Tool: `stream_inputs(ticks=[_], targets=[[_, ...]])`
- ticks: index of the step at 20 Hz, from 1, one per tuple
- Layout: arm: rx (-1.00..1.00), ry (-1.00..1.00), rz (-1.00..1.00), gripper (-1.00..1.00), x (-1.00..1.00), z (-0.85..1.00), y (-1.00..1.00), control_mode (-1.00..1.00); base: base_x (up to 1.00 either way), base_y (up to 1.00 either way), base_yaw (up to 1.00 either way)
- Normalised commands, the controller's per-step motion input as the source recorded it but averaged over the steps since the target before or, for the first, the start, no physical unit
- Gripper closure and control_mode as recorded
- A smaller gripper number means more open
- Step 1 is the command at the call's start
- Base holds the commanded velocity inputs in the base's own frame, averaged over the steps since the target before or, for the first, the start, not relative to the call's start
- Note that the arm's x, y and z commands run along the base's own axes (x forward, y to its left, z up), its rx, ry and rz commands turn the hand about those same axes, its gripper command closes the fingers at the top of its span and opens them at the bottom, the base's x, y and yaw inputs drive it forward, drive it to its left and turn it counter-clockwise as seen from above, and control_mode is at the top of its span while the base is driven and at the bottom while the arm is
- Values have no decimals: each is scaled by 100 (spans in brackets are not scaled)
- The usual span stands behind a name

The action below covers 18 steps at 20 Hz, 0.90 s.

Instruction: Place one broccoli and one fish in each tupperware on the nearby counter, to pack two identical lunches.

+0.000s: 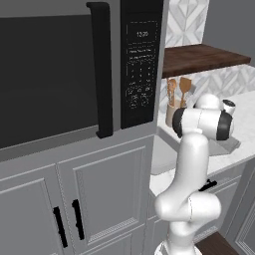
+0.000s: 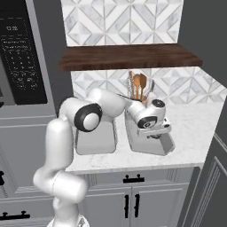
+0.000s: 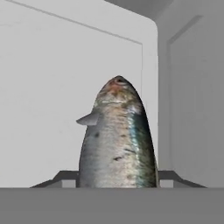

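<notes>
- Two pale grey tubs sit side by side on the white worktop [image 2: 190, 128]: the left tub [image 2: 95, 141] and the right tub [image 2: 150, 144].
- The right tub is turned a little, and its near corner is close to the worktop's front edge.
- The white arm [image 2: 66, 133] bends over the left tub and reaches across to the right one.
- The hand [image 2: 153, 122] hangs just over the right tub.
- In the hand view a fish [image 3: 117, 140] stands between the two dark tips, with its head pointing away.
- The jaws are closed on the fish, one tip on each side of it.
- Behind the fish is the pale floor and wall of a tub [image 3: 52, 87].
- A tan crock [image 2: 138, 95] with wooden spoons stands by the tiled wall, behind the tubs.
- A dark wooden shelf [image 2: 128, 56] hangs above the worktop.
- A black microwave [image 1: 74, 74] is built into the grey cupboards to the left.
</notes>
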Motion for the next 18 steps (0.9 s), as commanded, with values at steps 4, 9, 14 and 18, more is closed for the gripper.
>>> stream_inputs(ticks=[4, 9, 14, 18], targets=[[0, 0, 0, -100, 0, -3, 8, -100, 0, 0, 0], [0, 0, 0, -100, 0, 0, 6, -100, 0, 0, 0], [0, -1, 0, -100, -2, 2, 6, -100, 0, 0, 0], [0, -3, 0, -100, -50, 68, 23, -100, 0, 0, 0]])
